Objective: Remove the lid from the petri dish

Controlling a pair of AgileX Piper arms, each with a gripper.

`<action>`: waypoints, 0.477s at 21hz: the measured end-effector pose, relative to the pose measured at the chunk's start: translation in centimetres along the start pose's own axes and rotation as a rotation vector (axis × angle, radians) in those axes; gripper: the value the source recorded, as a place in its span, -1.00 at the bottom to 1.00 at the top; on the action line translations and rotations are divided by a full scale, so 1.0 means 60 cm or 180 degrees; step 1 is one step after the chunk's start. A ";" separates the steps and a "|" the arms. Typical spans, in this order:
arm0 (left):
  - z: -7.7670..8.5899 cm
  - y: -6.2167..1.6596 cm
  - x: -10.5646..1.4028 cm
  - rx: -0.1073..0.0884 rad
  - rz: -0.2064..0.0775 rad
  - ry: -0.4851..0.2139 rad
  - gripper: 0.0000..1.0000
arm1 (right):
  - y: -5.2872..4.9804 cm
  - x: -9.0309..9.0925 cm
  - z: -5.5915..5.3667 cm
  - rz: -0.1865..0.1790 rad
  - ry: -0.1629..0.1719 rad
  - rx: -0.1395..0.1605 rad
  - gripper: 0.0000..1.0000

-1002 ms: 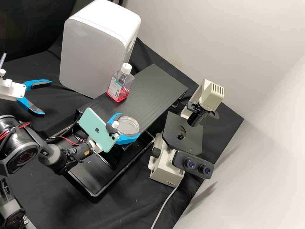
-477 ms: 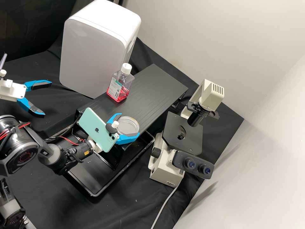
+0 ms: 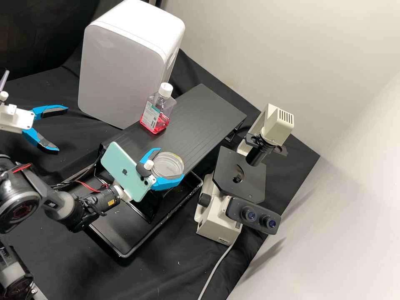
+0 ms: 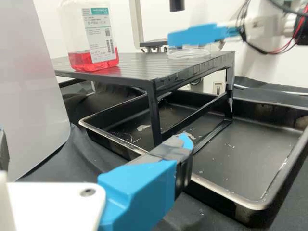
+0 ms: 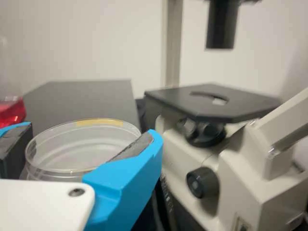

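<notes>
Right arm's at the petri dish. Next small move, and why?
Probably a short, straight lift. The right gripper looks closed on the lid, touching its rim on both sides, atop the black rack. The left gripper hangs open far off, steadying nothing, so lift slowly.

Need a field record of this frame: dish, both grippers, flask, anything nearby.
dish: clear round plastic petri dish, lid on, at near edge of black raised platform
right gripper: shut on the dish, one finger on each side
left gripper: open, off to the side above black cloth
flask: clear flask of red liquid, upright on platform
nearby: white microscope
</notes>
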 end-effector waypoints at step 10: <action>0.000 0.000 0.000 0.0000 0.0000 0.0000 1.00 | 0.018 -0.009 -0.012 0.0167 0.0186 0.0102 -1.00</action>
